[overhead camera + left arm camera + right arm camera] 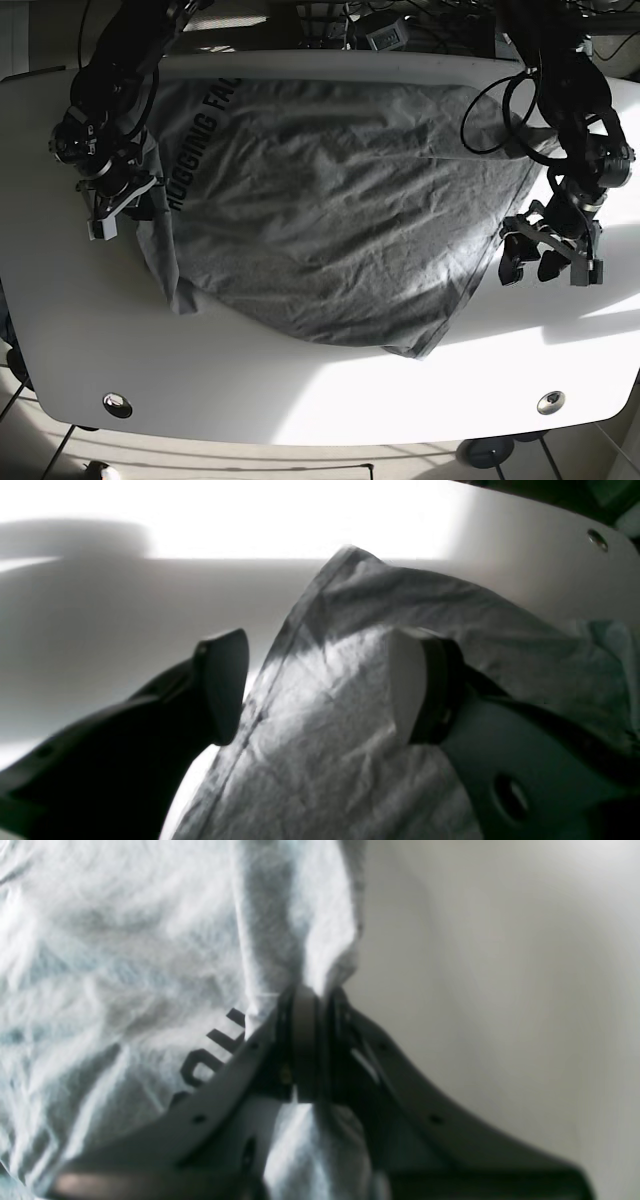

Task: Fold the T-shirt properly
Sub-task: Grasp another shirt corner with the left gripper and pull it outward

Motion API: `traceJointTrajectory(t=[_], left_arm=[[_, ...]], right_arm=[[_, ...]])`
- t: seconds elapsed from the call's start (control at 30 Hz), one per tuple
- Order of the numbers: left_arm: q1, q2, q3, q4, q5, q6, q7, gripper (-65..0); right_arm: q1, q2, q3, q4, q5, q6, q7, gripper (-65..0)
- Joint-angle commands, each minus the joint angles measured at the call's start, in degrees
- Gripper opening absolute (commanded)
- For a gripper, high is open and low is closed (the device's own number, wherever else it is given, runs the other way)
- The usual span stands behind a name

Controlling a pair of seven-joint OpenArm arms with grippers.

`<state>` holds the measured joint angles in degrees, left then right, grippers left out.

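The grey T-shirt with black lettering lies spread and creased across the white table. In the base view my right gripper sits at the shirt's left edge. The right wrist view shows that gripper shut on a pinched fold of the T-shirt. At the shirt's right edge my left gripper is high over the table. In the left wrist view it stands open, with the hemmed edge of the T-shirt lying between the dark finger and the pale pad.
Cables and equipment crowd the table's far edge. Two bolt holes mark the near corners. Bare tabletop runs along the front, below the shirt. Both arm bodies reach in from the back corners.
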<state>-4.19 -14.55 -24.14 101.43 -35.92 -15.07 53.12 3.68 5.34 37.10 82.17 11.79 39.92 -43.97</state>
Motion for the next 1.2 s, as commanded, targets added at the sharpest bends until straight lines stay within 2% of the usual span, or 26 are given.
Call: traceJointTrajectory(t=[0.03, 0.1, 0.2, 0.27, 0.43, 0.6, 0.7, 0.83, 0.9, 1.03, 1.13, 1.17, 1.2], left_arm=[[-5.97, -1.41, 2.03, -4.94, 3.00, 3.95, -1.91, -20.3], [-13.00, -1.41, 5.28, -13.91, 6.60, 5.18, -2.18, -19.9], [-21.00, -1.41, 10.65, -28.15, 9.33, 4.92, -9.47, -19.9], [-26.63, -1.76, 17.15, -39.58, 10.74, 4.92, -15.19, -19.9], [-32.17, -1.76, 23.57, -54.97, 13.28, 4.92, -25.47, -19.9], [-34.28, -1.41, 26.21, -66.39, 14.52, 4.83, -33.12, -19.9], [-34.36, -1.41, 29.11, -69.82, 14.25, 4.48, -34.44, -19.9], [-34.10, 0.08, 28.76, -70.26, 14.16, -3.96, -34.27, -20.3], [-32.87, 0.35, 28.32, -70.35, 14.16, -6.42, -34.00, -20.3], [-31.90, 2.37, 28.40, -70.26, 14.16, -9.68, -31.01, -20.3], [-31.81, 3.69, 28.49, -70.26, 14.25, -10.29, -29.87, -20.6], [-31.81, 3.86, 28.49, -70.17, 14.43, -10.29, -29.69, -21.1], [-31.81, 3.86, 28.49, -70.17, 14.43, -10.20, -29.69, -24.3]], right_arm=[[1.02, 0.77, 0.04, 1.04, 0.82, 0.08, 1.20, -61.2], [1.11, 0.77, 0.04, 1.04, 0.82, 0.08, 1.20, -61.2], [1.20, 0.77, 0.04, 1.04, 0.82, 0.08, 1.20, -61.2], [1.20, 0.77, 0.04, 1.04, 0.82, 0.08, 1.20, -61.2], [0.93, 0.77, 0.30, 1.04, 0.74, 0.08, 1.20, -61.4], [0.84, 0.77, 0.39, 1.04, 0.82, 0.08, 1.28, -61.4], [0.84, 0.77, 0.39, 1.04, 1.18, 0.08, 1.28, -61.4], [0.84, 0.59, 0.39, 1.04, 1.26, 0.08, 1.28, -61.4], [0.84, 0.59, 0.39, 1.04, 1.26, 0.08, 1.28, -61.4], [0.84, 0.59, 0.39, 1.04, 1.26, 0.08, 1.28, -61.4], [0.84, 0.59, 0.39, 1.04, 1.26, 0.08, 1.28, -61.4], [0.93, 0.59, 0.39, 1.04, 1.26, 0.08, 1.28, -61.4], [0.93, 0.59, 0.39, 1.04, 1.26, 0.08, 1.28, -61.4]])
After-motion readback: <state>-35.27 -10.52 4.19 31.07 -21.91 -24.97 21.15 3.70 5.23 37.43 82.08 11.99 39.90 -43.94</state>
